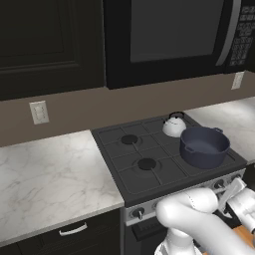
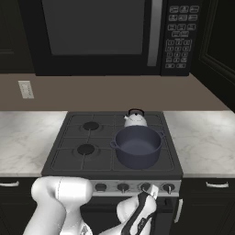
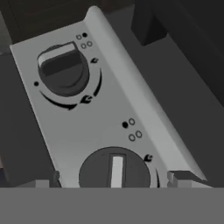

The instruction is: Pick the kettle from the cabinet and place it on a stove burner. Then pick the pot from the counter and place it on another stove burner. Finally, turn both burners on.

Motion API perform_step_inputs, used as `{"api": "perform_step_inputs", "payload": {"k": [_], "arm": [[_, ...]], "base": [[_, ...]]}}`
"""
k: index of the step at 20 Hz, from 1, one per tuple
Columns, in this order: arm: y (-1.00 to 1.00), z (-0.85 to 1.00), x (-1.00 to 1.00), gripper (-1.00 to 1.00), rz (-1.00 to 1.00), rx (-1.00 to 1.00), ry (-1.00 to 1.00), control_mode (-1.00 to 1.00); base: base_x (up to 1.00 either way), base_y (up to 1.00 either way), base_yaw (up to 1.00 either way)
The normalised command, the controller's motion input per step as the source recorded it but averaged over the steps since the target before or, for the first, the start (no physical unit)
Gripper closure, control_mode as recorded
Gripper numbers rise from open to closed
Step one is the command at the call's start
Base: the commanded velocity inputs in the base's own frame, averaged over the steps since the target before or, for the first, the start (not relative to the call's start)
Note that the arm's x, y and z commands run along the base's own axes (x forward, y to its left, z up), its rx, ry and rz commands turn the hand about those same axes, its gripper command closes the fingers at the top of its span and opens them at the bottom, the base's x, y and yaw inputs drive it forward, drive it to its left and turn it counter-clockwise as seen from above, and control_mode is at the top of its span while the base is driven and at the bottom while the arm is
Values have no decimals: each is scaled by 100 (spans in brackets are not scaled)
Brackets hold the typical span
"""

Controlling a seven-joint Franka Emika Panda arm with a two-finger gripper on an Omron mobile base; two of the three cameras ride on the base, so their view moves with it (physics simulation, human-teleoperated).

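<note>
Matt dark pot; glossy kettle, perhaps metal; marbled counter

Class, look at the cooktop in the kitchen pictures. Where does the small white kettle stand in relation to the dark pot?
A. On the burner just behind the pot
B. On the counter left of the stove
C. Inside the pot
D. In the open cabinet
A: the kettle stands on the rear right burner, directly behind the pot, which occupies the front right burner.

No words, brands or numbers can be read. The silver stove control panel carries small black flame symbols and dot clusters beside each round dark knob. The keypad on the black microwave, above that panel, shows pale buttons too blurred to read.
</note>
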Motion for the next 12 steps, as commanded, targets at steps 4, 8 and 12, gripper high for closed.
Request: {"api": "perform_step_inputs", "payload": {"k": [4,8,12], "arm": [[-1,9,-47,-100,0,0,0,-100],[0,14,-46,-100,1,0,0,-100],[-4,30,-22,-100,1,2,0,-100]], "base": [[0,0,0],[0,0,0],[0,0,0]]}}
